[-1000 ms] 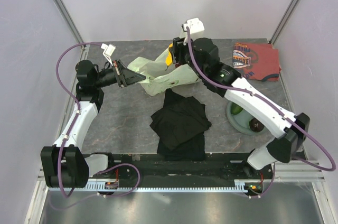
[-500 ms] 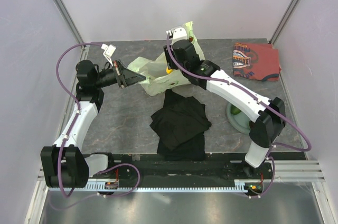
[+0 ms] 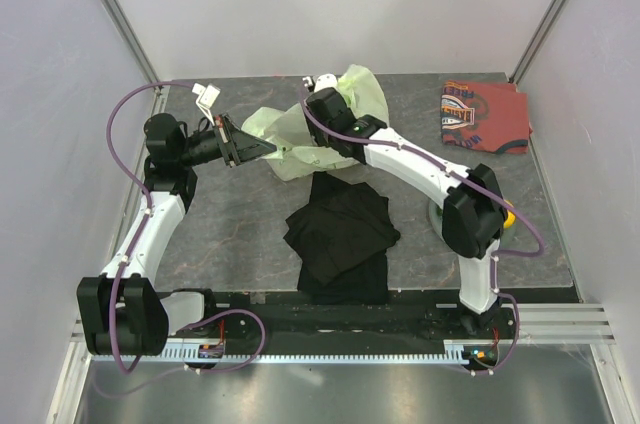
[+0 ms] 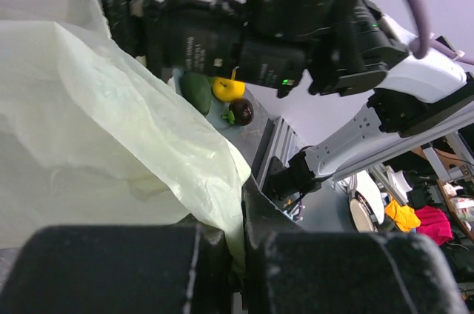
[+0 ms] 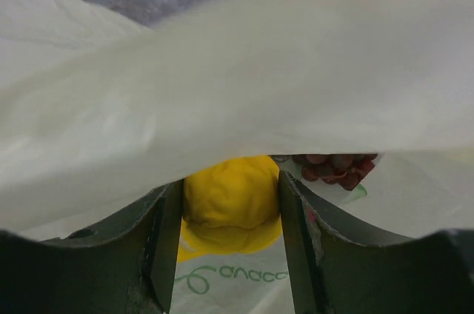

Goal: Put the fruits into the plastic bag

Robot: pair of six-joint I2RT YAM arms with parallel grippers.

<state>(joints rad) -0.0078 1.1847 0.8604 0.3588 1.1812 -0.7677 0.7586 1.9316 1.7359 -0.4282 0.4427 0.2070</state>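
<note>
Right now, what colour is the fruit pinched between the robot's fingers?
Bright yellow. The fruit in the right gripper shows best in the right wrist view.

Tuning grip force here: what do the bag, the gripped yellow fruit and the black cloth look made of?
Plastic bag: thin translucent plastic film, pale yellow-green, slightly glossy; it wrinkles and drapes.
Yellow fruit: probably moulded plastic or foam, with a matte, faintly dimpled skin; hardness can't be told.
Black cloth: fabric, matte, lying in soft folds; the weave is too small to see.
</note>
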